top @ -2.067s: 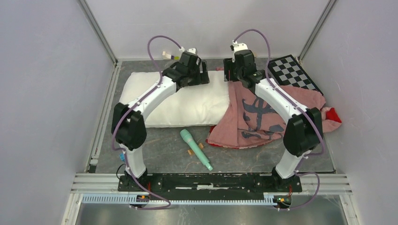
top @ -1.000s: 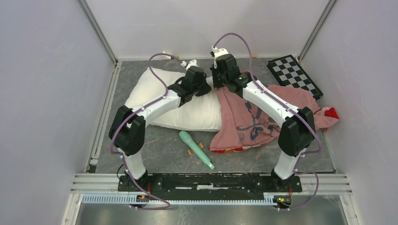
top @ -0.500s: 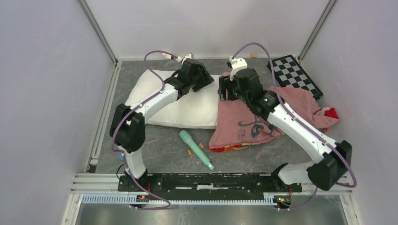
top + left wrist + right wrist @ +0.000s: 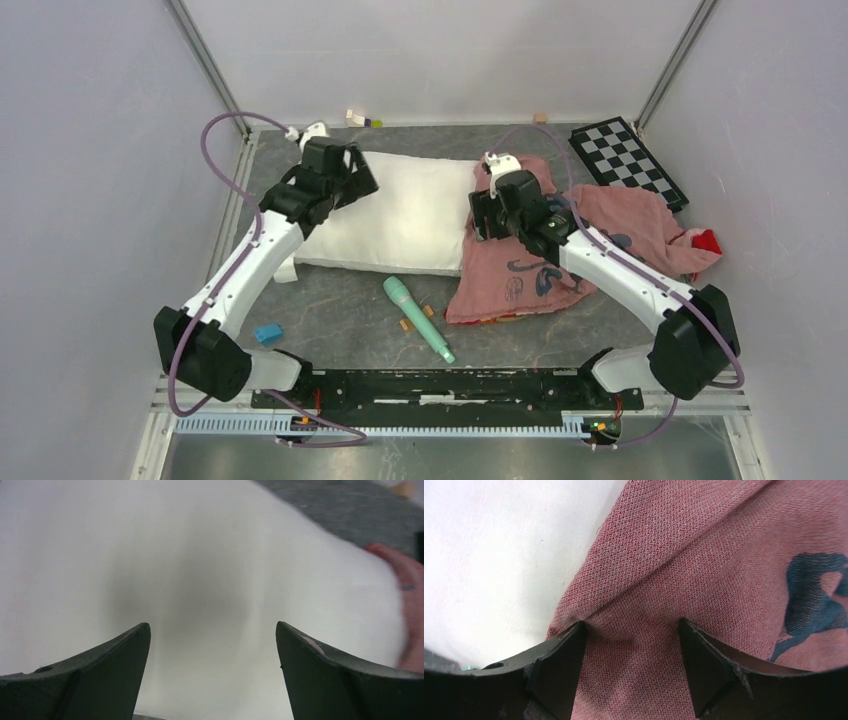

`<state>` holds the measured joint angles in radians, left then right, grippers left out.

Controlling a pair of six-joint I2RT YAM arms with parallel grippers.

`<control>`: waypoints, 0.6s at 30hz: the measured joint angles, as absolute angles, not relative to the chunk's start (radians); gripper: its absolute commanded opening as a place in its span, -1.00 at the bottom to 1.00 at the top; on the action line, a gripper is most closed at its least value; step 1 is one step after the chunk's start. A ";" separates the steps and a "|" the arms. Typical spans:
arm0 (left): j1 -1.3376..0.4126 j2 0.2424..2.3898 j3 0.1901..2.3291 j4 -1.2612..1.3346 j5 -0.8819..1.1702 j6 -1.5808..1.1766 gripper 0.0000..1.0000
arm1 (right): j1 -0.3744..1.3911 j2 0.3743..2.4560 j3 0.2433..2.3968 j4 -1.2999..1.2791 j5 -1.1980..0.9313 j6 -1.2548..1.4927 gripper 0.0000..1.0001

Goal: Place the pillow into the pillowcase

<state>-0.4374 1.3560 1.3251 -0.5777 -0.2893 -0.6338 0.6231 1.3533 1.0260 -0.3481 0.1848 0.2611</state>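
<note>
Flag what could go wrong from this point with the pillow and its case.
With the left gripper and right gripper open, nothing holds the pillowcase, which only laps the pillow's right end; a push could slide it off. The right gripper, at the fabric's edge, may pinch both layers shut. The green microphone nearby could get swept.

White pillow [image 4: 410,215], faded pinkish-red pillowcase [image 4: 490,282] with dark marks

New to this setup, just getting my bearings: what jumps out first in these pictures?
A big white pillow lies across the far side of the table, its right end covered by the pinkish-red pillowcase with dark brush marks. The left pincer stands open over the pillow's left end, the right pincer open on the pillowcase's edge.
</note>
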 measured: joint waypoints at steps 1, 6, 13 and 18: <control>-0.403 1.347 1.287 -0.588 -0.291 -0.627 1.00 | 0.609 1.370 1.043 -0.348 0.183 0.258 0.49; -0.349 1.428 1.187 -0.572 -0.253 -0.609 0.61 | 0.571 1.473 1.198 -0.369 0.189 0.234 0.51; -0.414 1.604 1.260 -0.467 -0.207 -0.610 -0.77 | 0.588 1.573 1.409 -0.416 0.239 0.203 0.55; -0.465 1.710 1.385 -0.406 -0.186 -0.625 -0.95 | 0.594 1.573 1.438 -0.446 0.279 0.197 0.59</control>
